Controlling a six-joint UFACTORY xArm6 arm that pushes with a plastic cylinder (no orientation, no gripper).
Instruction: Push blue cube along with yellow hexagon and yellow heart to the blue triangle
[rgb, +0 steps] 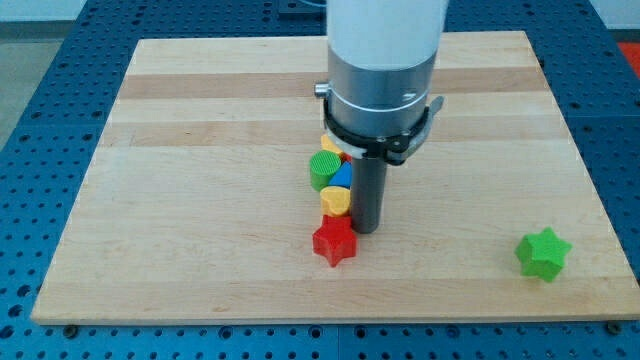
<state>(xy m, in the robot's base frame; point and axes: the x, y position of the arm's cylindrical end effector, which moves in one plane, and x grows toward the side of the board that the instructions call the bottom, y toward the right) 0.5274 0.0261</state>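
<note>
Writing shows nowhere on the wooden board or blocks. My tip (a bare rod, holding nothing) stands just right of the yellow heart, with the red star at its lower left. Above the heart sit a blue block, a green block and a partly hidden yellow block. The green star lies alone near the board's right edge; wide bare wood spreads left.

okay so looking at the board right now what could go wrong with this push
The blocks sit packed under the arm: a shove from my tip could drag the red star or green block along with the yellow heart. The arm also hides part of the cluster, so the blue block is only partly visible.
</note>
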